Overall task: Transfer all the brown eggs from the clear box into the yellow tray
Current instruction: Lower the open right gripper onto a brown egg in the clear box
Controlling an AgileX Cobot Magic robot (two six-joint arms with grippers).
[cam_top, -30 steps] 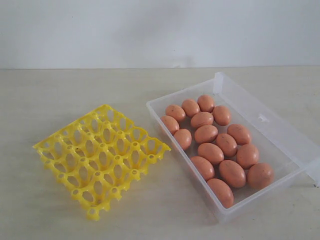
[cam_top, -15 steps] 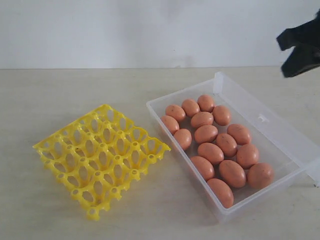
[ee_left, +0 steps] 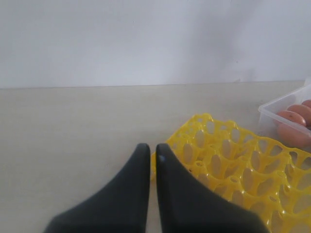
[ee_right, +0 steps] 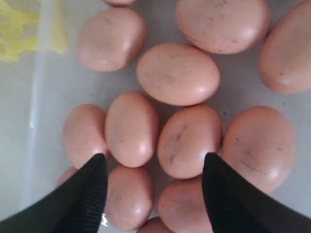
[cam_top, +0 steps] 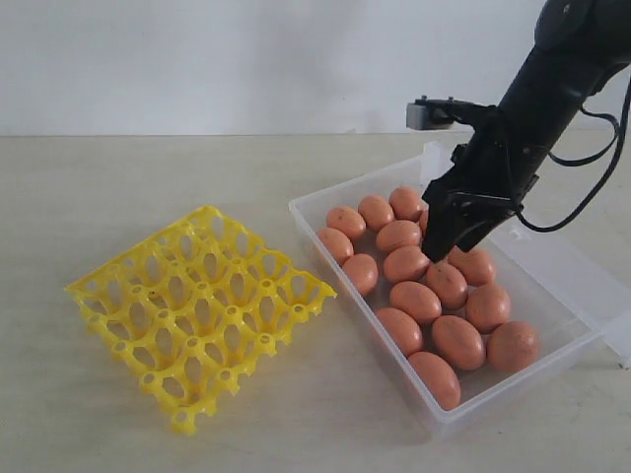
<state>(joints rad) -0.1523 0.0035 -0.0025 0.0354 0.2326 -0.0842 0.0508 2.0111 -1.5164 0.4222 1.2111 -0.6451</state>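
Observation:
Several brown eggs (cam_top: 458, 342) lie loose in the clear box (cam_top: 537, 305) on the right of the table. To its left, the yellow tray (cam_top: 197, 310) holds no eggs. My right gripper (cam_top: 446, 246) hangs open just above the eggs in the middle of the box. In the right wrist view its gripper (ee_right: 154, 158) straddles a cluster of eggs (ee_right: 187, 141) and holds nothing. My left gripper (ee_left: 153, 148) is shut and empty, well above the table with the tray ahead of it. It is out of the exterior view.
The box's clear lid (cam_top: 552, 251) is open along the box's right edge, under my right arm (cam_top: 552, 79). A black cable (cam_top: 592, 187) loops off that arm. A pale wall (cam_top: 246, 59) backs the table. Bare tabletop (cam_top: 99, 197) surrounds the tray.
My right arm has come in from the upper right and dropped over the box, and its jaws now stand open. Eggs, box and tray have not moved.

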